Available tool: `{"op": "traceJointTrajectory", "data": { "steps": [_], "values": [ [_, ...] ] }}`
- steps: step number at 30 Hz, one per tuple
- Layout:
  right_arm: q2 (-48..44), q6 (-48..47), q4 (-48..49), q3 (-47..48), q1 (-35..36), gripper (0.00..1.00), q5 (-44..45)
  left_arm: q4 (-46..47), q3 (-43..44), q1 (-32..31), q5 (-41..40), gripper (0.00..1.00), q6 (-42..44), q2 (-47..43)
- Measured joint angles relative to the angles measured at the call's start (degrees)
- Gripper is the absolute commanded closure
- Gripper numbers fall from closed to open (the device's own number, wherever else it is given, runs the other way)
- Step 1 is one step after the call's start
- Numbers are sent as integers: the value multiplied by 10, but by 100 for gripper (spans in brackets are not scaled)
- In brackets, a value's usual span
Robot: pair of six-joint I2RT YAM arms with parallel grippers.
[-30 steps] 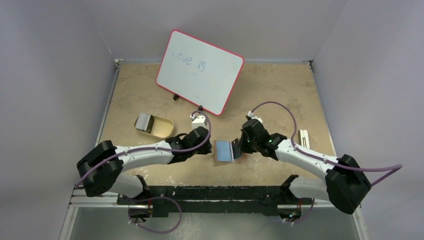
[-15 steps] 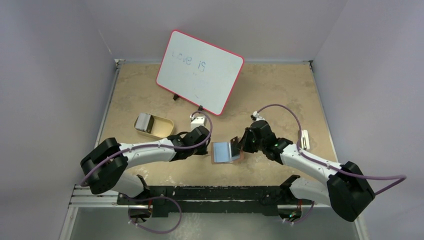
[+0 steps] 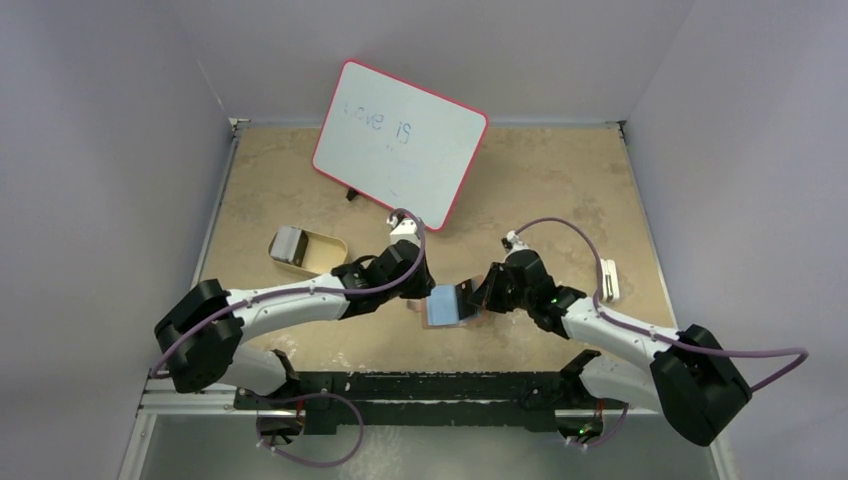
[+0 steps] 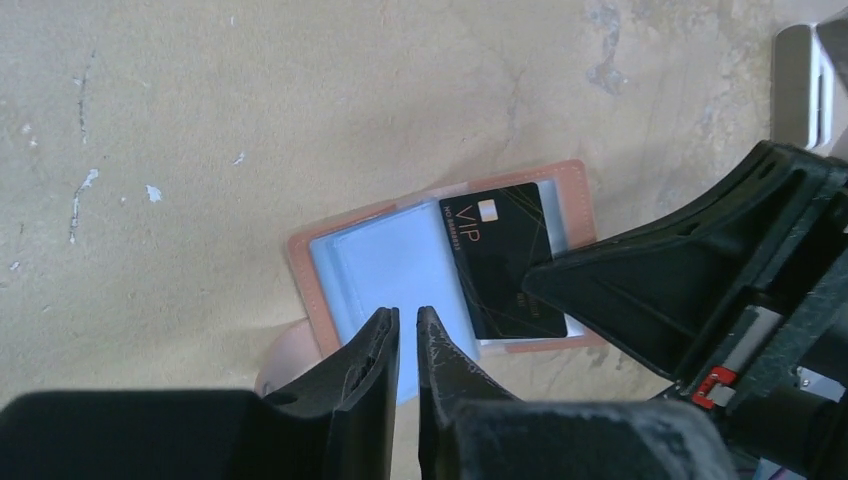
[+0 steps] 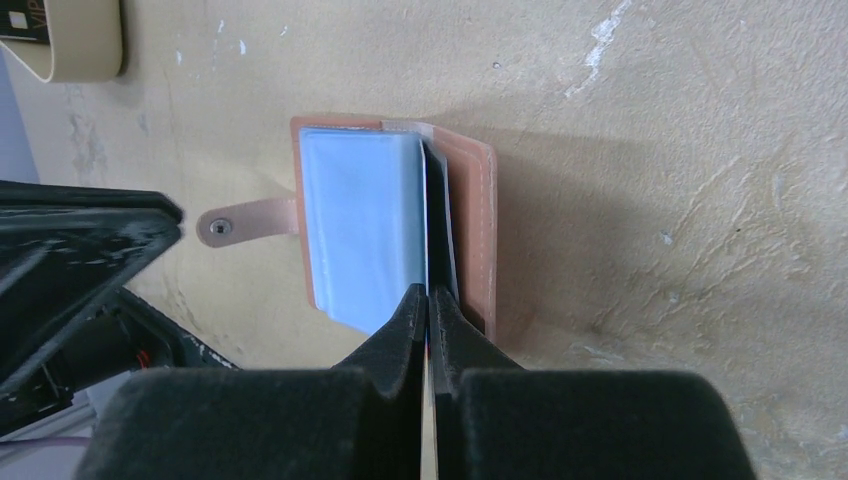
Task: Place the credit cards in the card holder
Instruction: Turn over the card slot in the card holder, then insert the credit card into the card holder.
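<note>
Two pairs of fingers meet over the card holder [image 4: 385, 260], which lies open on the table [image 4: 200, 120] in the near middle, between the two arms. The left fingers [image 4: 370, 370] stand a narrow slit apart with nothing between them, their tips hovering above the near edge of the holder's pale blue inner leaf. The right fingers [image 5: 400, 330] are pressed together on the right long edge of the black card [image 4: 500, 250], pinching it near the middle.

That black card, marked VIP with a pale chip patch, is held tilted over the half of the holder nearer the right arm, slightly askew and overlapping the blue leaf. In the right wrist view it shows only as a dark sliver between the blue leaf and the brown cover. The holder's tab strap [image 5: 245, 222], with its pale snap stud, sticks out flat on the table toward the left arm.

Farther back on the left side sits a tan oval tray [image 3: 325, 255] with a second card [image 3: 288, 243], black, at its left end, well apart from the holder. A red-rimmed whiteboard [image 3: 400, 140] stands tilted at the back of the table. A small white object [image 3: 607, 278] lies near the right edge.
</note>
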Motion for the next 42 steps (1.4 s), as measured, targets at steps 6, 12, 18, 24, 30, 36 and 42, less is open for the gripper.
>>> {"op": "traceJointTrajectory", "data": {
  "steps": [6, 12, 18, 24, 30, 36, 42],
  "values": [
    [-19, 7, 30, -23, 0, 100, -6, 40, -37, 0, 7, 96, 1, 41],
    [-30, 16, 51, -33, 0, 100, -13, 48, -59, 0, 5, 97, 5, 78],
    [-26, 21, 76, -36, 0, 100, -25, 66, -63, 0, 5, 97, 6, 88],
    [-12, 23, 80, -36, 0, 100, -25, 66, -63, 0, 4, 98, 6, 89],
    [-36, 18, 62, -36, -9, 100, -10, 65, -63, 0, -2, 98, 6, 90],
    [-31, 15, 68, -39, -15, 100, -11, 65, -61, 0, -3, 98, 5, 93],
    [-27, 16, 89, -58, -15, 100, -16, 65, -61, 0, -3, 98, 4, 94]
  ]
}}
